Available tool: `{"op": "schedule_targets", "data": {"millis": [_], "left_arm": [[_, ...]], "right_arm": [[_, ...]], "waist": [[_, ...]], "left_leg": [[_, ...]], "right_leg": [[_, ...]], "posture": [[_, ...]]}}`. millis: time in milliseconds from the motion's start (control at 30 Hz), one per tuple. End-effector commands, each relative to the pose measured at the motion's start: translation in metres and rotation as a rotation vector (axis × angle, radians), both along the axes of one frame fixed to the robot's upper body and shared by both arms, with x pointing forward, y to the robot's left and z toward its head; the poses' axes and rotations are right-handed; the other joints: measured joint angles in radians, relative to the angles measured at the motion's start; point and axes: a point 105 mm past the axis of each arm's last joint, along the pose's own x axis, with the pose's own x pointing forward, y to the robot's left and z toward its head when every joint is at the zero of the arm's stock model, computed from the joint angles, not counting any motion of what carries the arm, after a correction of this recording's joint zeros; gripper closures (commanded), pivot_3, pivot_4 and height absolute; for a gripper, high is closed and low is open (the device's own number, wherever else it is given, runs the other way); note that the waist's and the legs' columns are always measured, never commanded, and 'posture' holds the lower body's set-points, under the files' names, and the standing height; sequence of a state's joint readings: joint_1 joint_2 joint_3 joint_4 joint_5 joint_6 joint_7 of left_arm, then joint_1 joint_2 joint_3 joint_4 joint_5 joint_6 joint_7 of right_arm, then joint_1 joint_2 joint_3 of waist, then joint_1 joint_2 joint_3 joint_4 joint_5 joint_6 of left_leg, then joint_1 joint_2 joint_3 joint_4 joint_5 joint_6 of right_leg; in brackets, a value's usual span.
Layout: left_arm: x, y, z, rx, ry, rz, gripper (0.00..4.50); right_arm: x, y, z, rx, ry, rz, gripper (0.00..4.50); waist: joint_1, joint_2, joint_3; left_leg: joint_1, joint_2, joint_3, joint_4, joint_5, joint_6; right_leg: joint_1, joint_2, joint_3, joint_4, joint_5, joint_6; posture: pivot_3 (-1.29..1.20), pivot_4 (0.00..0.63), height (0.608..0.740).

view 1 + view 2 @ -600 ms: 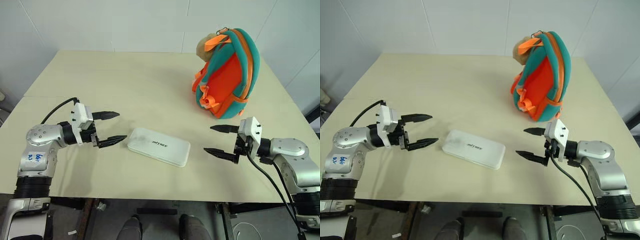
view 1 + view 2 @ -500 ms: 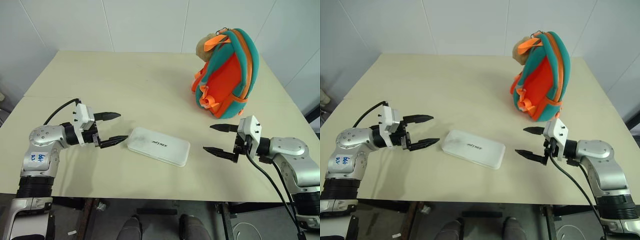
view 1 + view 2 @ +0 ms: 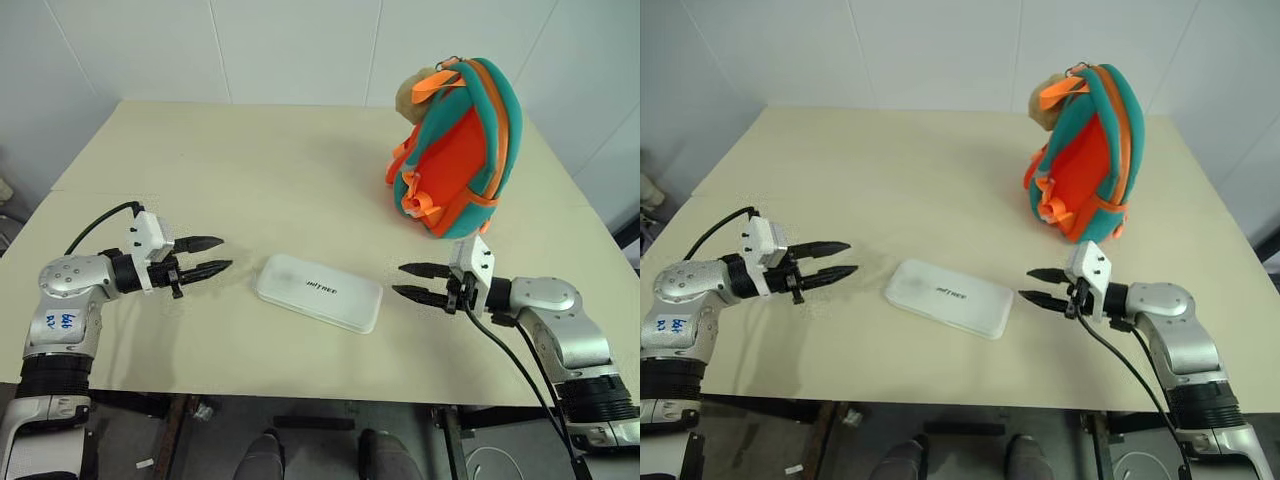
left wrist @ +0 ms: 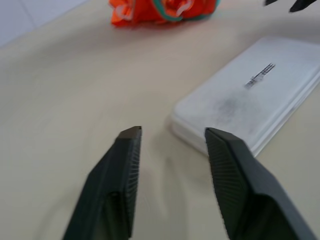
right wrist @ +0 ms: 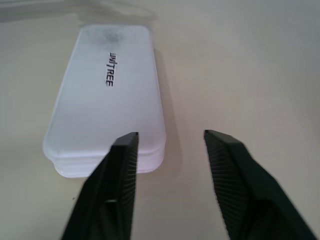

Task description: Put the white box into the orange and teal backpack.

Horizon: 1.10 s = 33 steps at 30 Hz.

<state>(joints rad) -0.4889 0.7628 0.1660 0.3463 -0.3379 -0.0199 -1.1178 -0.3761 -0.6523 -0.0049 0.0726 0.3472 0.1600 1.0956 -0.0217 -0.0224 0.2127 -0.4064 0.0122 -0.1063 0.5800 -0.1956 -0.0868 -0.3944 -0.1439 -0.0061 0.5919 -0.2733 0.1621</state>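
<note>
We see the white box (image 3: 318, 291) lying flat on the table (image 3: 250, 170), between our two grippers and touched by neither. Our left gripper (image 3: 216, 255) points at one short end of the box with its fingers partly open and holding nothing. Our right gripper (image 3: 407, 280) faces the other short end, also partly open and empty. The orange and teal backpack (image 3: 456, 148) stands upright at the far right of the table, well apart from the box
</note>
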Motion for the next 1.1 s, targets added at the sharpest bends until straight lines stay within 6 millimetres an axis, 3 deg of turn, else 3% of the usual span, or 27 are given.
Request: {"op": "schedule_targets", "data": {"millis": [33, 100, 133, 333, 467, 633, 1100], "left_arm": [[0.003, 0.002, 0.002, 0.034, -0.046, 0.014, 3.58], [0.005, -0.003, -0.003, 0.028, -0.030, 0.003, 4.22], [0.005, -0.006, -0.007, 0.029, -0.016, -0.009, 4.47], [0.009, -0.023, -0.028, 0.109, 0.057, -0.069, 4.47], [0.014, -0.030, -0.031, 0.118, 0.063, -0.073, 4.47], [0.017, -0.041, -0.037, 0.116, 0.071, -0.091, 4.47], [0.018, -0.065, -0.057, 0.091, 0.094, -0.120, 4.47]], "right_arm": [[-0.002, -0.002, -0.004, 0.005, -0.002, -0.006, 3.80], [-0.004, 0.002, -0.010, -0.003, 0.014, 0.012, 4.48], [-0.005, 0.003, -0.012, -0.007, 0.017, 0.014, 4.50], [-0.011, 0.010, -0.028, 0.000, 0.062, 0.021, 4.50], [-0.025, 0.027, -0.032, 0.032, 0.096, 0.068, 4.50], [-0.028, 0.036, -0.032, 0.044, 0.109, 0.082, 4.50], [-0.012, 0.039, -0.023, 0.037, 0.066, 0.062, 4.50]], "waist": [[0.000, 0.000, 0.000], [-0.001, 0.000, 0.000], [-0.001, 0.000, 0.000], [-0.003, 0.000, 0.000], [-0.005, 0.000, 0.000], [-0.004, 0.000, 0.000], [-0.002, 0.000, 0.000]], "left_leg": [[0.000, 0.000, 0.000, 0.000, 0.000, 0.000], [0.000, 0.000, 0.000, 0.000, 0.000, 0.000], [0.000, 0.000, 0.000, 0.000, 0.000, 0.000], [0.000, 0.000, 0.000, 0.001, 0.000, 0.000], [0.000, 0.001, 0.000, 0.001, 0.000, 0.000], [0.000, 0.001, 0.000, 0.001, 0.000, 0.000], [0.001, 0.001, 0.000, 0.003, 0.000, 0.000]], "right_leg": [[0.000, 0.000, 0.000, 0.000, 0.000, 0.000], [0.000, 0.000, 0.000, 0.000, 0.000, 0.000], [0.000, 0.000, 0.000, 0.000, 0.000, 0.000], [0.000, 0.000, 0.000, 0.001, 0.000, 0.000], [0.000, 0.001, 0.000, 0.002, 0.000, 0.000], [0.000, 0.001, 0.001, 0.002, 0.000, 0.000], [0.000, 0.001, 0.001, 0.003, 0.001, -0.001]], "posture": [[0.00, 0.150, 0.740], [0.00, 0.150, 0.740], [0.00, 0.150, 0.740], [0.00, 0.150, 0.740], [0.00, 0.150, 0.740], [0.00, 0.150, 0.740], [0.00, 0.150, 0.740]]}}
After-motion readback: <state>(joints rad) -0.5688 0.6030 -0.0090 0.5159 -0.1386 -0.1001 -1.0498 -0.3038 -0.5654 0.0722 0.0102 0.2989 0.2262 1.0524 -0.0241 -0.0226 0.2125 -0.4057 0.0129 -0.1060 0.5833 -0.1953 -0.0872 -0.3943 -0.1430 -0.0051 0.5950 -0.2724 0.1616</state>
